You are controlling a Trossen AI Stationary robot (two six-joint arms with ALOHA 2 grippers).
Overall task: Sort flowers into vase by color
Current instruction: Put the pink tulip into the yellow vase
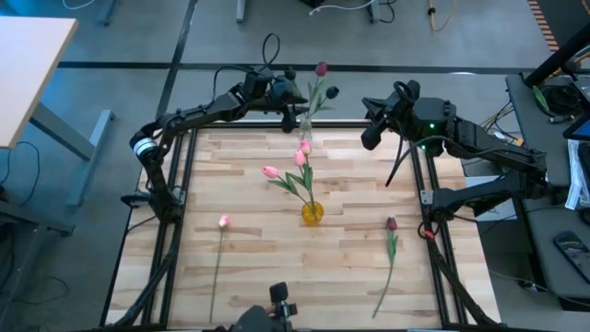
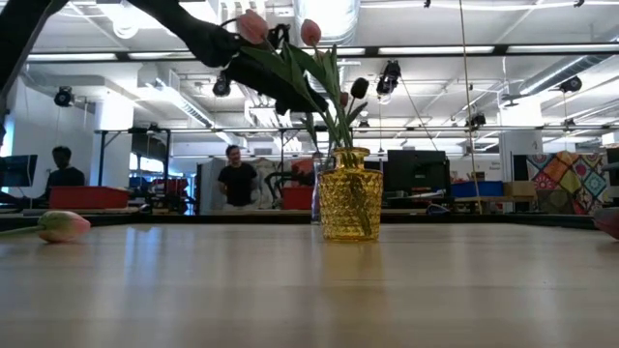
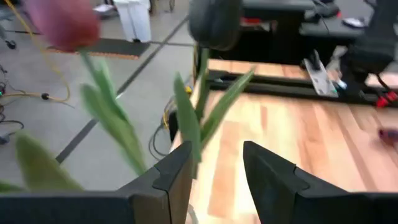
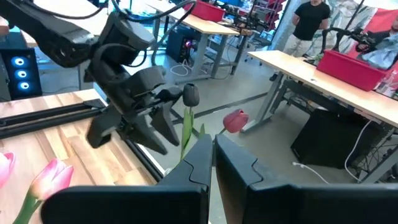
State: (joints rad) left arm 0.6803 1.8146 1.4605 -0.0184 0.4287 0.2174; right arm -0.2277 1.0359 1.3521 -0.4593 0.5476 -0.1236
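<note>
Here the left end effector (image 1: 293, 111) hovers at the far edge of the slatted wooden bench (image 1: 240, 184), its dark angular fingers (image 3: 177, 171) parted around thin green stems. These stems belong to dark tulips (image 1: 321, 70) standing in a clear vase (image 1: 305, 129). Three pink tulips (image 1: 300, 158) sit in a dimpled amber glass vase (image 1: 312, 213) at bench centre. One pink tulip (image 1: 224, 221) and one maroon tulip (image 1: 391, 224) lie flat on the wood. The right end effector (image 1: 371, 136) waits at the far right edge, fingers closed and holding nothing.
</note>
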